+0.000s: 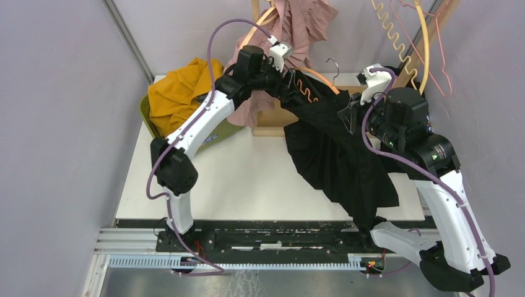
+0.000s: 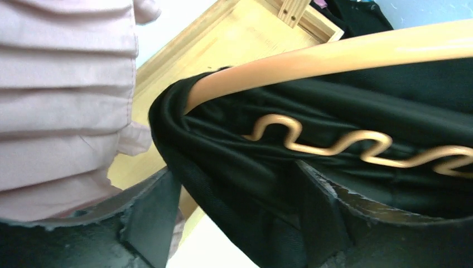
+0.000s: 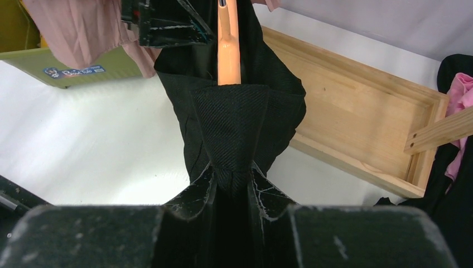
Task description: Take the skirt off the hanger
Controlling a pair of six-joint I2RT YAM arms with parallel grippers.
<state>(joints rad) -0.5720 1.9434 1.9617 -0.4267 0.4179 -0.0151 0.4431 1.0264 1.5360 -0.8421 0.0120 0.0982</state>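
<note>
Now: left pincer [image 2: 234, 187] released, jaws wide either side of skirt [image 1: 347, 154] edge, hanger [image 2: 334, 56] just above. Right pincer [image 3: 231, 181] clenched on skirt fabric, hanger end just ahead; skirt on hanger between both pincers.

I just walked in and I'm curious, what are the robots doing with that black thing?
They are working a black skirt off an orange hanger. The right tool is pinched shut on the skirt. The left tool is open around the cloth at the hanger's other end. The skirt is not off yet; it drapes over the table.
</note>
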